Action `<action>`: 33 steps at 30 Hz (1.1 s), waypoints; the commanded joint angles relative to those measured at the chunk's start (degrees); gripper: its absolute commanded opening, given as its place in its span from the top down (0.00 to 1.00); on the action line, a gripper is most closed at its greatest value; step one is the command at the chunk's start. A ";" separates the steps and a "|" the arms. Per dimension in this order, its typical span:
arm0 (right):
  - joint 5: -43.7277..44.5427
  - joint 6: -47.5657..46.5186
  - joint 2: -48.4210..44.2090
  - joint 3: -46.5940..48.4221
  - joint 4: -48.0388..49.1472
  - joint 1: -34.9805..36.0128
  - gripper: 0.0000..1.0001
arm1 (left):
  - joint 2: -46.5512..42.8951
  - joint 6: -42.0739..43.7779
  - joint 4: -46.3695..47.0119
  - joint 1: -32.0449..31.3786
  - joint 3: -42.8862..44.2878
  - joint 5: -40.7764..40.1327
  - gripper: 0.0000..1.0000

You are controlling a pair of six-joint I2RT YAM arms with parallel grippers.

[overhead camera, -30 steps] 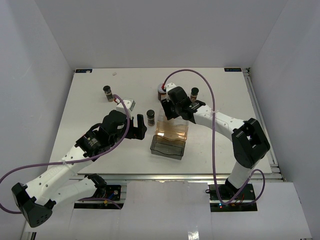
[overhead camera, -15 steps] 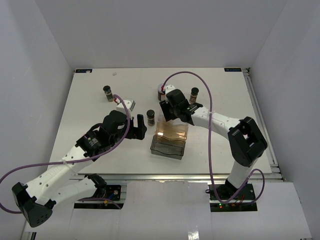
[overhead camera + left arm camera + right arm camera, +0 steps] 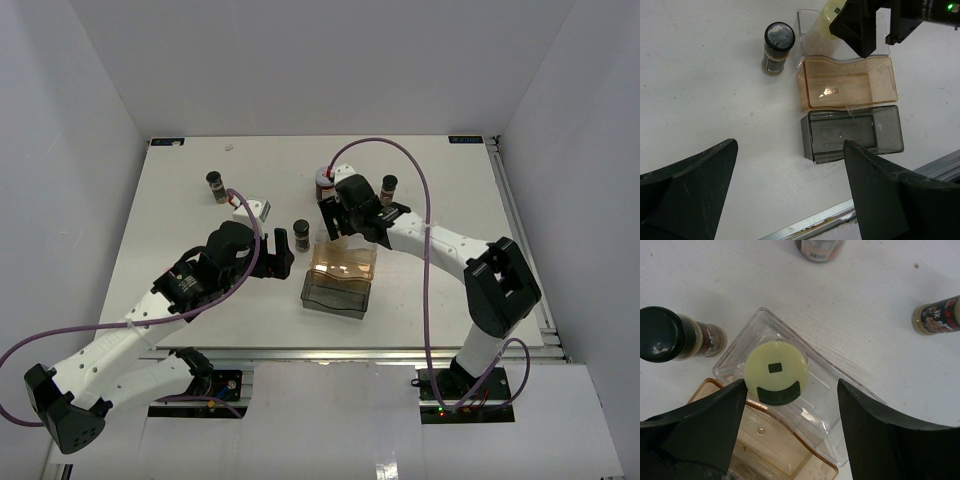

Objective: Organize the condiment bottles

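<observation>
My right gripper is open above a clear bin. A jar with a yellow-green cap stands upright in that bin, close to the gripper's left finger and well apart from the right one. In the top view the right gripper hovers at the far end of the row of bins. A black-capped jar stands just left of the clear bin, and also shows in the left wrist view and the top view. My left gripper is open and empty, well above bare table.
An orange bin and a smoky bin lie in a row nearer than the clear bin. More jars stand at the back: a black-capped one, a red-and-white one and another black-capped one.
My right gripper has shifted only slightly over the clear bin. The left arm and the jars on the table have not moved.
</observation>
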 commanded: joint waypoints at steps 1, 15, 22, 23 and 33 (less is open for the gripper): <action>4.25 -1.09 -6.54 4.81 -2.27 0.00 0.21 | -0.28 -0.13 -0.32 0.11 -0.22 -0.77 0.02; 3.28 0.31 -0.90 11.69 -7.52 -16.66 0.21 | -1.66 2.62 -1.28 0.02 -1.23 -0.39 0.02; 1.38 -1.64 6.21 16.51 -7.50 -20.25 0.21 | -2.89 3.65 -1.04 0.08 -1.66 -1.21 0.02; 0.66 -2.00 7.24 17.23 -7.29 -20.66 0.21 | -2.83 3.65 -0.94 0.02 -1.71 -1.21 0.02; -1.89 -3.68 14.39 22.28 -6.55 -22.85 0.24 | -2.21 3.82 -0.58 0.11 -1.89 -1.26 0.02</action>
